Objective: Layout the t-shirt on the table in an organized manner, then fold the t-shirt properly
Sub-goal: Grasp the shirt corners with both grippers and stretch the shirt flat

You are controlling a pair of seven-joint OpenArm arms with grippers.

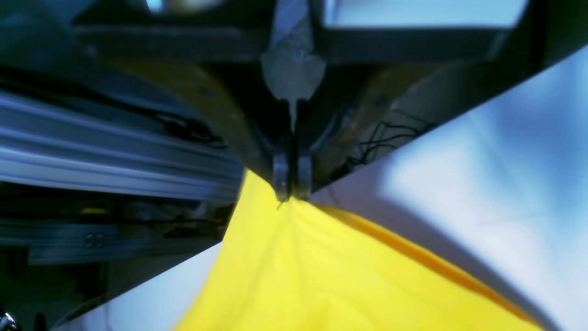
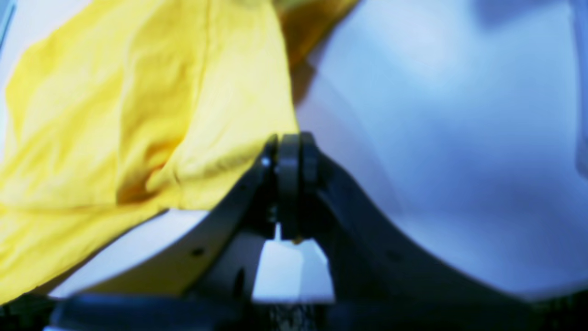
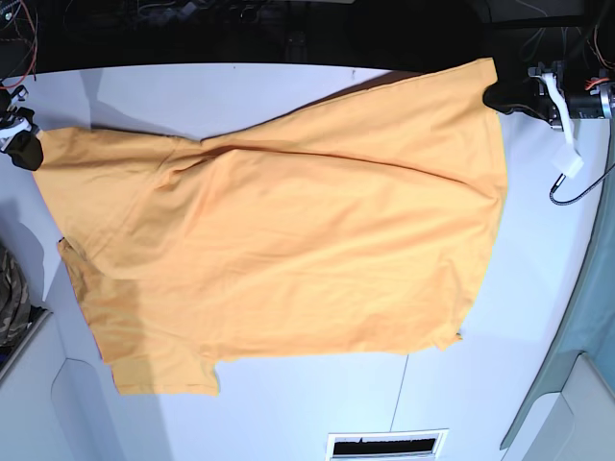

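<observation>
Orange-yellow cotton stretches across the white desk (image 3: 288, 403) as two robot arms hold the t-shirt (image 3: 288, 240) taut by opposite corners. In the base view, the left claw (image 3: 502, 99), at the far right of the desk, is clamped on one corner of the shirt's hem edge; the left wrist view shows its jaws pinched tight on a peak of fabric (image 1: 291, 191). The right claw (image 3: 29, 152), at the far left, grips the opposite corner, and the right wrist view shows its jaws (image 2: 290, 158) pressed together at the cloth's edge.

The shirt lies mostly flat and spread wide, its upper edge lifted high and casting a shadow on the desk. A sleeve points toward the lower left, and a long crease runs diagonally through the body.

The risk from here appears to be uneven tension: if one arm pulls harder or releases first, the fabric could slide, bunch at the crease, or drag askew before any fold begins. Both grips look shallow, on thin edges, so a corner could also slip free.

A small pale tag (image 3: 457, 335) shows at the shirt's lower right edge, too small to read. A camouflage-patterned cloth (image 3: 12, 288) sits at the desk's left margin. No brand or writing is legible anywhere.
</observation>
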